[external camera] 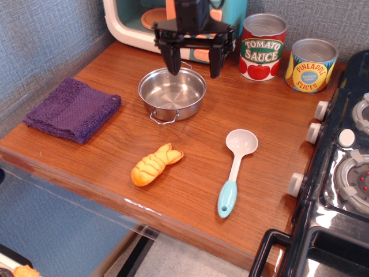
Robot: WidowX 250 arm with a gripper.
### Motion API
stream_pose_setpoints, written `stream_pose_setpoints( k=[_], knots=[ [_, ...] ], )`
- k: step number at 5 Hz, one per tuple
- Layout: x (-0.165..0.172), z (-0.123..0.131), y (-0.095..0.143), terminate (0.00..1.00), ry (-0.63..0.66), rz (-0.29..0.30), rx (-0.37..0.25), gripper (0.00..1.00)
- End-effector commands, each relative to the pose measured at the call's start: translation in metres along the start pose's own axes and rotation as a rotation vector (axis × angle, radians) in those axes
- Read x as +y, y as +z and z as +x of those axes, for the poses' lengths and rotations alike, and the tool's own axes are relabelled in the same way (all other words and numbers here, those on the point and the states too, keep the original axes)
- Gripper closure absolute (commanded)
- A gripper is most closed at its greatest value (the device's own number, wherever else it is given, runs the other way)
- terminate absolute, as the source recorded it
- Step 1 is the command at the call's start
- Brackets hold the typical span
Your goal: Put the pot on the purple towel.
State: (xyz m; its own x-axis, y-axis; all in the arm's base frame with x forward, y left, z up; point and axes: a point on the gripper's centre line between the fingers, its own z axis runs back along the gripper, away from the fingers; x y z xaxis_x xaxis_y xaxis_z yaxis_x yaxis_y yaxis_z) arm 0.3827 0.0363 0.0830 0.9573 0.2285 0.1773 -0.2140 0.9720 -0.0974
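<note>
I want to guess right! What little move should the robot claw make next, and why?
Probably lower straight down so one finger goes inside the pot and one outside its right rim. The gripper is open, hanging over that rim and holding nothing, and the pot sits apart from the purple towel.

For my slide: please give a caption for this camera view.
Open gripper above the pot; purple towel lies apart to its left.

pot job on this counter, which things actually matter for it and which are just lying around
Belong to the job:
pot, sitting empty on the wood
purple towel, left of the pot, nothing on it
tool, open, above the pot's right rim

Just lying about:
tomato sauce can
pineapple slices can
white ladle
orange toy food
toy microwave
stove
</note>
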Motion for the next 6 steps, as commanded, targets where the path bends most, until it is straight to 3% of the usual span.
stream_pose_setpoints(
  k=[1, 2, 3, 4, 6],
  knots=[
    [-0.006, 0.011, -0.031, 0.00, -0.028, -0.059, -0.044, 0.00],
    [-0.013, 0.011, -0.050, 0.00, -0.053, -0.044, -0.005, 0.00],
    [-0.013, 0.009, -0.068, 0.00, -0.081, 0.023, 0.034, 0.00],
    [-0.010, 0.008, -0.076, 0.00, -0.070, 0.027, 0.048, 1.00],
    [-0.011, 0.008, -0.068, 0.00, -0.069, 0.027, 0.043, 1.00]
  ],
)
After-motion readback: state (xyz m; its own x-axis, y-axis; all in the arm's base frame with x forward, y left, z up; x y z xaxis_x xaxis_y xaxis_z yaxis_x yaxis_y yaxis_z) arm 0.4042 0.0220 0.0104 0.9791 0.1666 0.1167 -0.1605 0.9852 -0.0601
